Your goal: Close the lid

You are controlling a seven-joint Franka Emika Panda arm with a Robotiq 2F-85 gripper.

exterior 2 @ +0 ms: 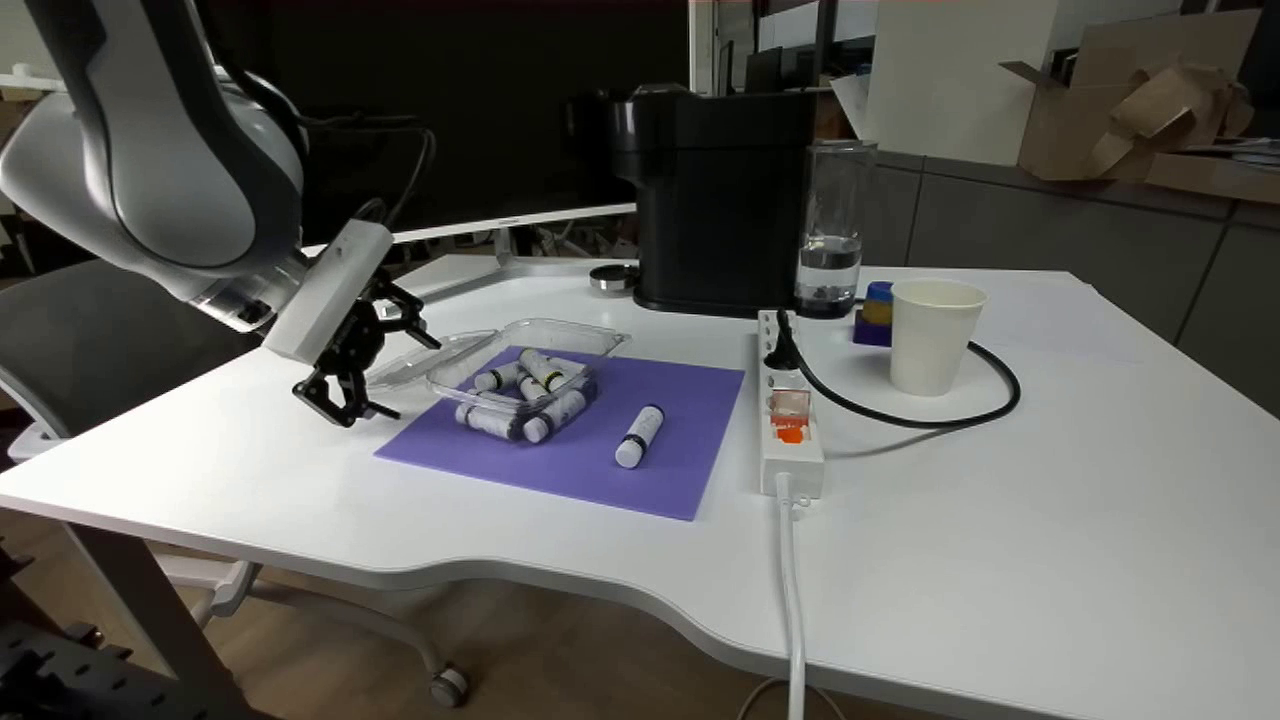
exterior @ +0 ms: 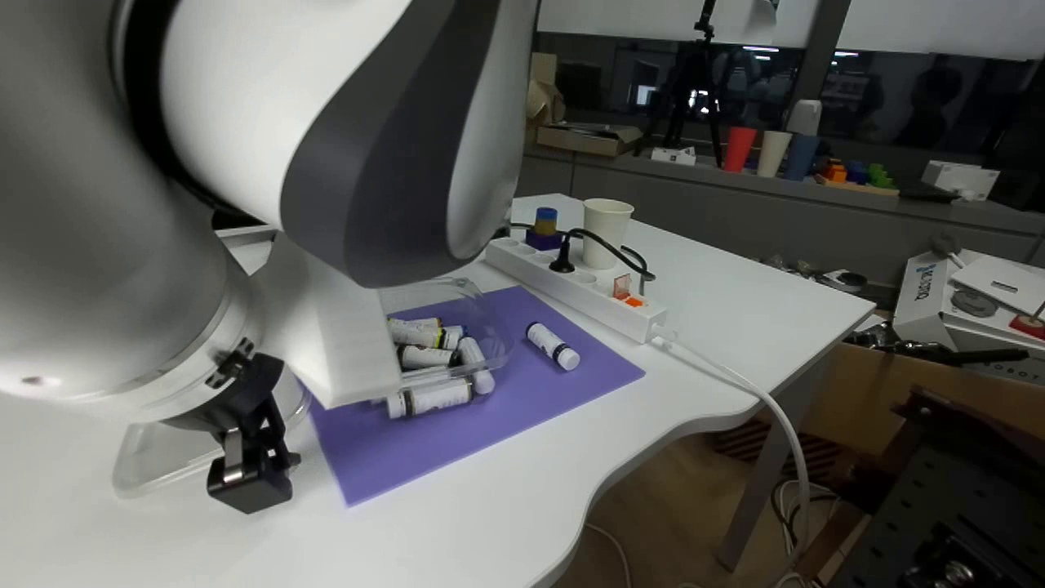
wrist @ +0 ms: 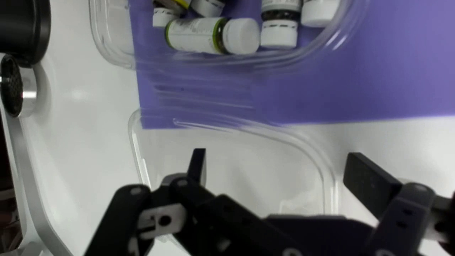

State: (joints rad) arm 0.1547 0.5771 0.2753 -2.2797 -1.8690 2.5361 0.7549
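The lid [wrist: 241,167], a clear shallow cover with rounded corners, lies off its container on the white table [exterior 2: 1000,560], next to the purple mat [exterior 2: 640,485]; in the wrist view its edge shows across one corner of the mat. Just beside it sits the clear plastic container [wrist: 106,42], mostly on the mat, with small white bottles [wrist: 193,35] heaped inside. Clear plastic reads poorly here, so I cannot be sure whether the two are joined along their facing sides.

The gripper [wrist: 279,160] hangs low from the arm [exterior 2: 190,180], near the lid, with its fingers [wrist: 373,185] wide apart. In the wrist view one finger shows against the lid, the other past its rim.

A single loose bottle [exterior: 553,346] lies on its side on the mat, apart from the container. Beyond the mat runs a white power strip [exterior 2: 795,465], a black plug [exterior 2: 783,352] seated in it. A pale paper cup [exterior 2: 935,340] stands upright beside the strip, near a small stack of blocks [exterior 2: 876,312]; a black cable [exterior 2: 920,423] curves past the cup. In an exterior view a tall black box [exterior 2: 725,200] stands behind, next to a clear vessel [exterior 2: 835,215] partly filled with liquid.
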